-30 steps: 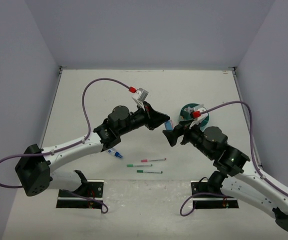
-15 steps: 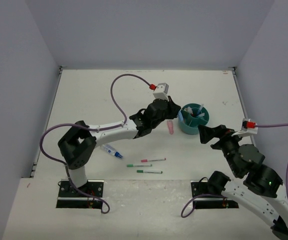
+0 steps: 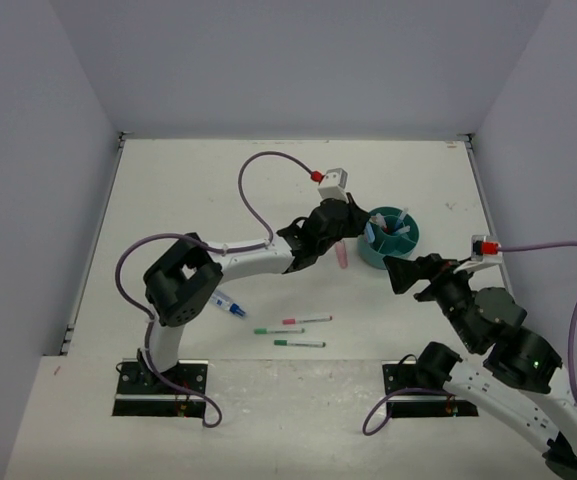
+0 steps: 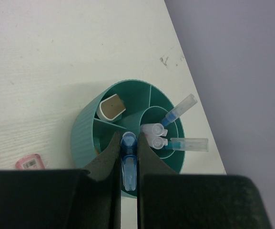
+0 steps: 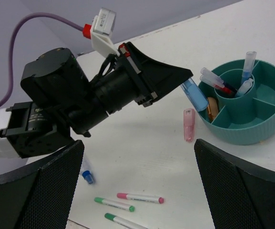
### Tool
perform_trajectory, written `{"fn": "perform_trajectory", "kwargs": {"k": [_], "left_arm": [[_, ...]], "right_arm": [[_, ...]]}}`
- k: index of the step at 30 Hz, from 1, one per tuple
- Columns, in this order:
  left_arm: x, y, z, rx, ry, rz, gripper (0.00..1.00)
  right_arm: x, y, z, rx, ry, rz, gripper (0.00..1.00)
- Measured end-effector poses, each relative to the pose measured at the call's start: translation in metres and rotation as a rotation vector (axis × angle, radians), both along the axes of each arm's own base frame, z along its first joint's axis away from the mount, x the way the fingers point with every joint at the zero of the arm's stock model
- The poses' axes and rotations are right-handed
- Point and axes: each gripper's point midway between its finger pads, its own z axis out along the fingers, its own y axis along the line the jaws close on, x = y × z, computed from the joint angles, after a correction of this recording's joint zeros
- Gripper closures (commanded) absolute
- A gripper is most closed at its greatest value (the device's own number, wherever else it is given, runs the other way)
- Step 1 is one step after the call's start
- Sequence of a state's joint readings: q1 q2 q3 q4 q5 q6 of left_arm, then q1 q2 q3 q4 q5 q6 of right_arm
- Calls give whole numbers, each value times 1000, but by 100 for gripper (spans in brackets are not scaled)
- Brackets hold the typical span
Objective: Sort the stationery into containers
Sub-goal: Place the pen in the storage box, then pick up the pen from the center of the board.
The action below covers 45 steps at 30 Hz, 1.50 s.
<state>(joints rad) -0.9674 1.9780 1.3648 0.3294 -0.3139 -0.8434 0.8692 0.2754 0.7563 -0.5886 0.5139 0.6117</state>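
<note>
Pinching blue highlighter (image 4: 129, 167), left tool (image 4: 128, 136), above teal cup (image 4: 82, 138)

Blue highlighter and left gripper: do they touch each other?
Touching. The left wrist view shows the left gripper shut on the blue highlighter, with one finger pressed against each side of it, above the teal cup.

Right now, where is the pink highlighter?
Top view: the pink highlighter lies on the table just left of the teal cup, beside the left gripper.
</note>
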Motion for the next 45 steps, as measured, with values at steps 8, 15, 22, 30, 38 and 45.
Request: {"fn": "perform_trajectory", "kwargs": {"k": [8, 15, 22, 30, 38, 45], "left_arm": [[11, -8, -19, -13, 37, -8, 36], [6, -5, -17, -17, 51, -29, 16], [-24, 83, 45, 16, 27, 106, 0], [-80, 228, 149, -83, -144, 276, 0], [-112, 253, 100, 116, -96, 181, 0], [-132, 262, 53, 240, -27, 97, 0]], "right_arm": [[1, 10, -4, -17, 2, 37, 1], [7, 15, -17, -82, 28, 40, 11], [31, 49, -80, -320, 242, 88, 43], [63, 68, -181, -572, 632, 113, 56], [115, 79, -206, -641, 722, 79, 54], [144, 74, -230, -691, 773, 64, 56]]}}
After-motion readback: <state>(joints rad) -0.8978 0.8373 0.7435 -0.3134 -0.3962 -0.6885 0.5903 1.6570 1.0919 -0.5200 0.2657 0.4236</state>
